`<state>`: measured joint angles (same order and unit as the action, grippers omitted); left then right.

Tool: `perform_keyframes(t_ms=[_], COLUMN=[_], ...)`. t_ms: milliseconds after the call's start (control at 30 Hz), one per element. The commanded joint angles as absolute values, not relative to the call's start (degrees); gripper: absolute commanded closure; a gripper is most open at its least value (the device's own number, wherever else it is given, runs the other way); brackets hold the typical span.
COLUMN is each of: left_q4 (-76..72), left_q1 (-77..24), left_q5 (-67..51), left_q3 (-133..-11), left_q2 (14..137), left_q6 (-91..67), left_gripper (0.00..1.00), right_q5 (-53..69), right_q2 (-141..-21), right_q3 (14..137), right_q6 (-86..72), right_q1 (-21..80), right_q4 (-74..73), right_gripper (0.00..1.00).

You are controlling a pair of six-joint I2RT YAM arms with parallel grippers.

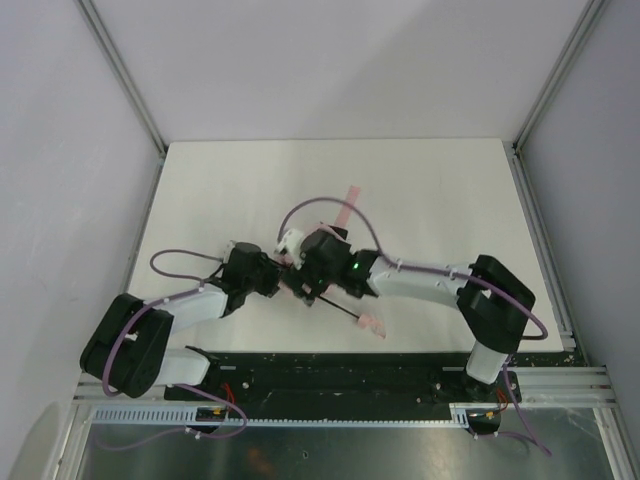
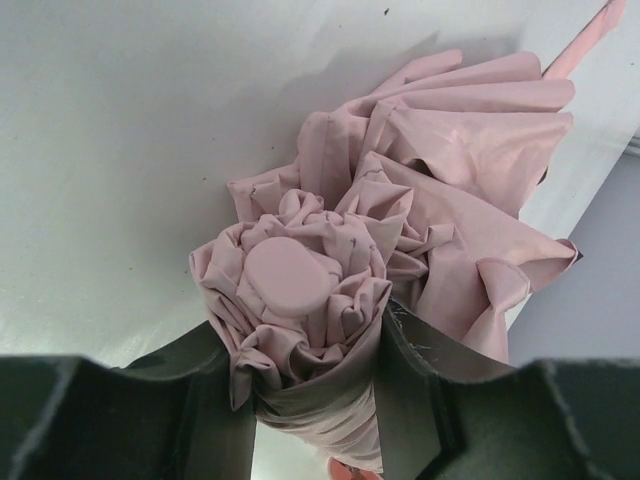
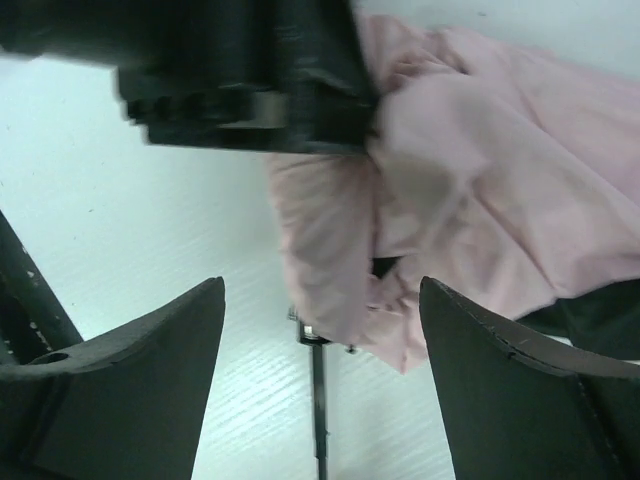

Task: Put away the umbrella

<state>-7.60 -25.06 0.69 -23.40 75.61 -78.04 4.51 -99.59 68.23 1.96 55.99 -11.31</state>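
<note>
One pink umbrella (image 2: 440, 150) lies on the counter (image 1: 440, 200) between the two claws. The left claw (image 2: 305, 365) is clamped on its bunched fabric just behind the rounded cap, and folds spill out ahead. The right claw (image 3: 320, 335) gapes wide and grips nothing; fabric sits just ahead, and one thin black shaft (image 3: 319, 410) shows between its fingers.

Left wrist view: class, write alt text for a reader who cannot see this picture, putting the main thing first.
The left gripper has its two dark fingers closed around the bunched end of a pale pink umbrella, whose rounded pink cap faces the camera. Crumpled fabric folds fan up and to the right over a white table.
</note>
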Motion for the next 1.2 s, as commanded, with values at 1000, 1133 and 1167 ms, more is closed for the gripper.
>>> perform_keyframes(t_ms=[1000,1133,1167], left_q4=[2.0,1.2,1.0], left_q1=[-19.3,-18.5,-18.4], left_q5=[-10.0,-9.7,-9.7], left_q3=[-27.7,-27.3,-26.9], left_q2=[73.3,70.5,70.0], left_q6=[-70.1,-68.4,-68.4], left_gripper=[0.30,0.05,0.03], right_q5=[23.2,30.3,32.1], right_q2=[-118.5,-121.1,-121.7], right_q3=[57.5,57.2,57.1], right_q6=[-16.1,-20.6,-22.0], right_q1=[53.5,51.5,51.0], right_q4=[8.7,11.3,12.2], right_gripper=[1.00,1.00,1.00])
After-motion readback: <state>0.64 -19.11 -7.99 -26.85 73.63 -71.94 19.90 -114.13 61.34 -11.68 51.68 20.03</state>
